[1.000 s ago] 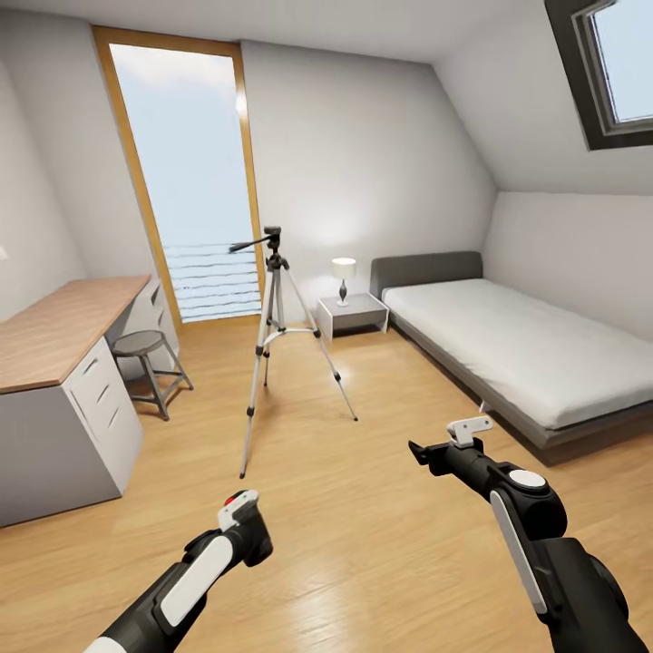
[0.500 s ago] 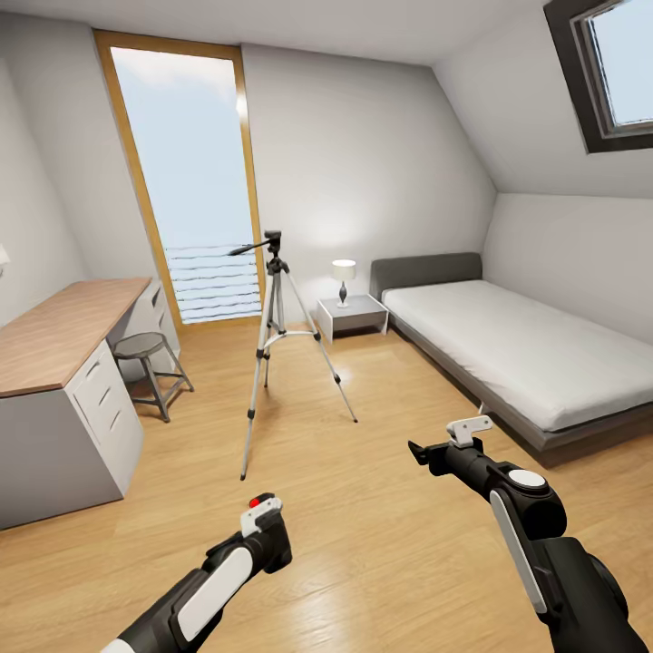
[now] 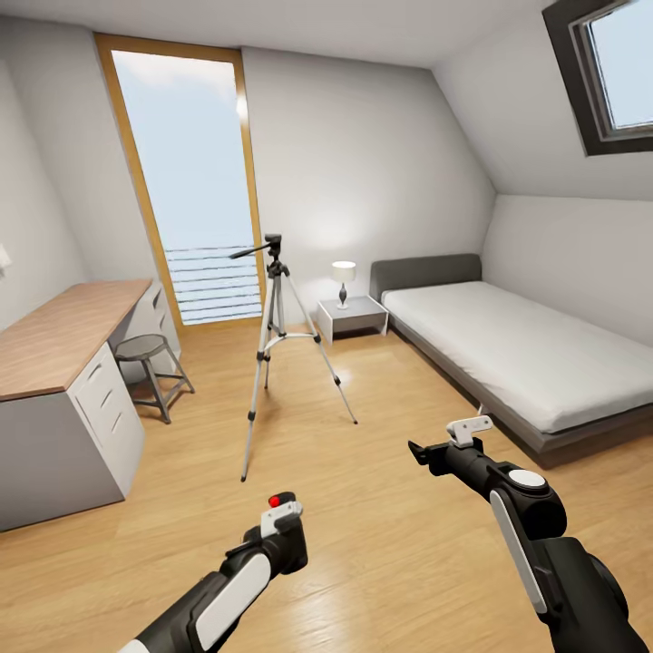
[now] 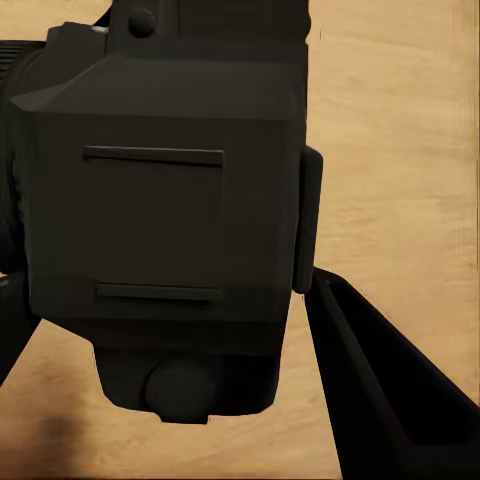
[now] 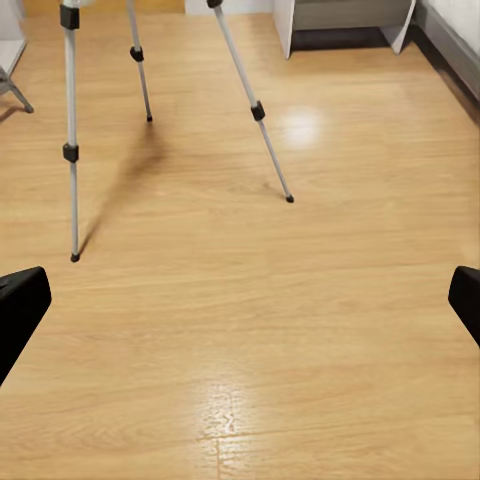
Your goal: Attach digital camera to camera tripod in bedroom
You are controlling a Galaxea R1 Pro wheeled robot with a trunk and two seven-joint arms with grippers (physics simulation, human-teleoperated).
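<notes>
The camera tripod (image 3: 275,337) stands on the light wood floor in front of the tall window, silver legs spread and its black head and pan handle on top. Low in the head view, my left gripper (image 3: 283,535) is shut on the digital camera (image 3: 288,542), whose red button (image 3: 274,501) faces up. In the left wrist view the camera's black body (image 4: 160,200) sits between the fingers (image 4: 390,390). My right gripper (image 3: 424,451) hangs open and empty above the floor, right of the tripod. Its wrist view shows the tripod legs (image 5: 70,150) ahead of the wide-apart fingertips (image 5: 20,300).
A wood-topped desk (image 3: 54,336) with white drawers lines the left wall, with a grey metal stool (image 3: 150,358) beside it. A grey-framed bed (image 3: 517,349) runs along the right. A white nightstand (image 3: 352,313) with a lamp stands behind the tripod. Bare floor lies between me and the tripod.
My left arm has carried the camera rightward and lower in the head view. The head camera has tilted slightly. The right arm has not moved.
</notes>
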